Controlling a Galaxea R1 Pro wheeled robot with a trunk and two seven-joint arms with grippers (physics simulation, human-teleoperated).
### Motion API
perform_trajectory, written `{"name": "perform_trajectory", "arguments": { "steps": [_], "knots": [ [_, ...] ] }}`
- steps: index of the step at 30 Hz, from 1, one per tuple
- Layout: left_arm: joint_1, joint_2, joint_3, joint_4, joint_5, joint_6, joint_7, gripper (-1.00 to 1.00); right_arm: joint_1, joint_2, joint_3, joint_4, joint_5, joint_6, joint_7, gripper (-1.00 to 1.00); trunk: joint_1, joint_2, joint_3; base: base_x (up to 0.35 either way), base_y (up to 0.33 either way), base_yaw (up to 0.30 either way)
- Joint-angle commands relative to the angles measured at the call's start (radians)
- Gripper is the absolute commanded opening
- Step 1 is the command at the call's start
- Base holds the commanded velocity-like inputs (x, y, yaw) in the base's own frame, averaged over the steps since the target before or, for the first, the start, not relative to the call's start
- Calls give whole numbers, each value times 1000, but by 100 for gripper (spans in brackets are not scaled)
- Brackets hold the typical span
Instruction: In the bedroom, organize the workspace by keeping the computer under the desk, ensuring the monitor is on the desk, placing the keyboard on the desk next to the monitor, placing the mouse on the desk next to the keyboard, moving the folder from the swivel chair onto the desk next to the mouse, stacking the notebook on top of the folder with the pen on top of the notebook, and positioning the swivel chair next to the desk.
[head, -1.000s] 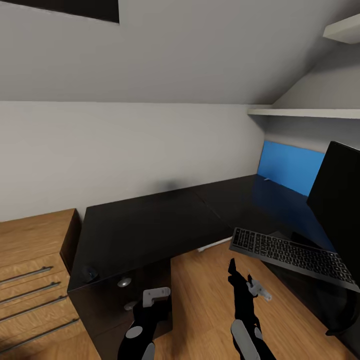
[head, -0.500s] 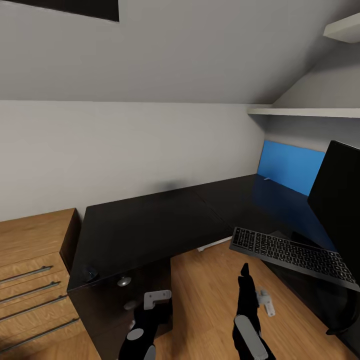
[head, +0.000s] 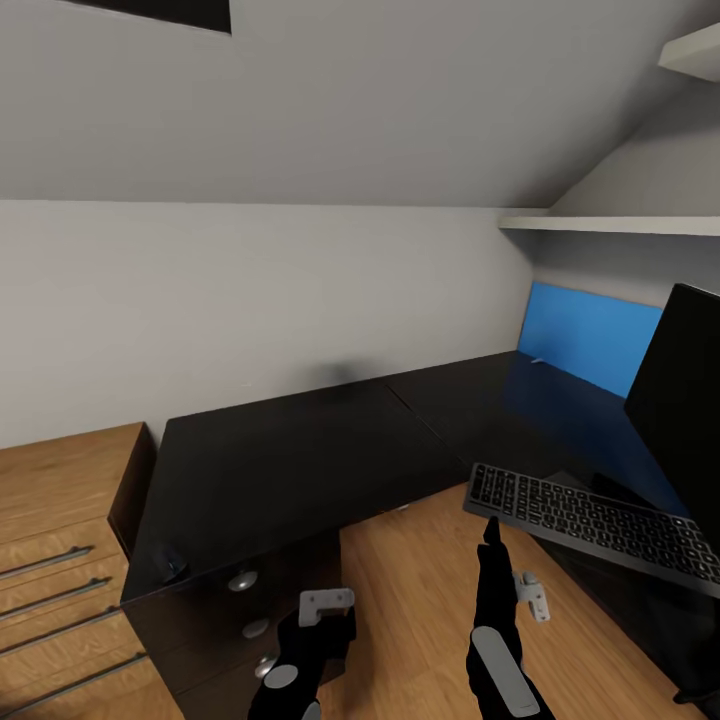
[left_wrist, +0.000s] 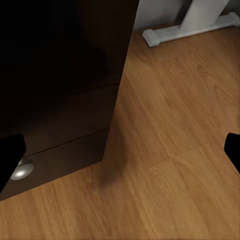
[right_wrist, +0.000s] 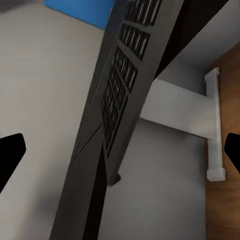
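From my head camera, the black L-shaped desk (head: 300, 450) runs from the wooden chest (head: 50, 530) at the left round the far corner to the right, its drawer unit (head: 230, 620) with round silver knobs (head: 242, 580) near my left arm. The keyboard (head: 590, 515) lies on the desk's right wing, its near edge jutting out over the wooden floor (head: 420, 600), just beside the monitor (head: 680, 400) at the right edge. A bright blue panel (head: 590, 335) stands against the far right wall, with a small pale object at its foot that I cannot identify. My left gripper (head: 325, 615) hangs in front of the drawer unit; my right gripper (head: 490, 540) points up just below the keyboard. From my left wrist, both fingertips (left_wrist: 10, 155) sit wide apart with nothing between them, over the floor beside the drawer unit and one knob (left_wrist: 22, 170). From my right wrist, the fingertips (right_wrist: 10, 150) are likewise spread and empty, facing the keyboard's (right_wrist: 122, 75) edge and a white desk leg (right_wrist: 200, 120).
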Motion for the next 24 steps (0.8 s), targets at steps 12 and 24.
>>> {"name": "perform_trajectory", "arguments": {
  "steps": [12,24],
  "knots": [
    [-1,0,-15,0,9,3,8,100,-1,-5,-5,5,-11,6,1,100,0,-1,-1,58,0,0],
    [21,4,-83,-25,10,1,9,100,-1,-6,-5,5,-10,9,-52,100,0,-1,-1,21,0,0]
  ]
}}
